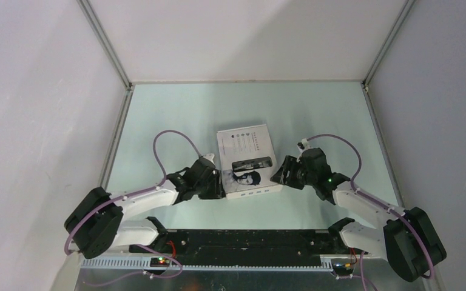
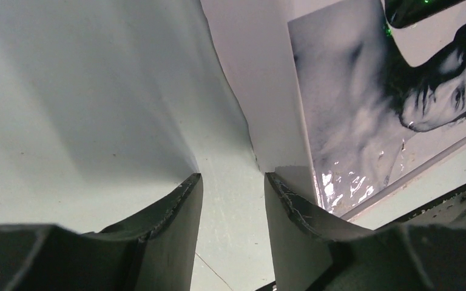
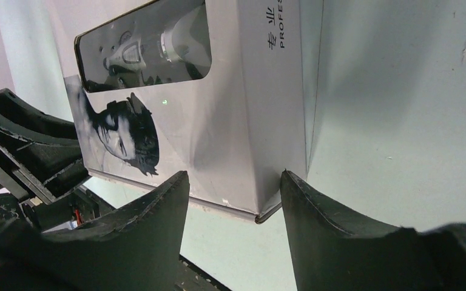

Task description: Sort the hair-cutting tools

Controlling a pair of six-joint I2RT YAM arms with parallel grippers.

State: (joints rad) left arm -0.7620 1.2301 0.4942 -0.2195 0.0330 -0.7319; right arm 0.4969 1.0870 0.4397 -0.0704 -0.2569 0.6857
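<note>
The white box (image 1: 247, 159) lies closed in the middle of the table, its printed lid up. Through the lid's window I see the trimmer body (image 1: 252, 164), black with a silver tip, also in the right wrist view (image 3: 158, 45). The other hair-cutting tools are hidden. My left gripper (image 1: 220, 182) is open and empty at the box's near-left corner (image 2: 340, 109), one fingertip (image 2: 279, 188) against the box's edge. My right gripper (image 1: 277, 173) is open and empty, its jaws astride the box's near-right corner (image 3: 261, 206) without closing on it.
The pale green table (image 1: 176, 115) is walled by white panels on the left, back and right. A black rail (image 1: 249, 239) with the arm bases runs along the near edge. The left gripper's body (image 3: 24, 151) shows at the left of the right wrist view.
</note>
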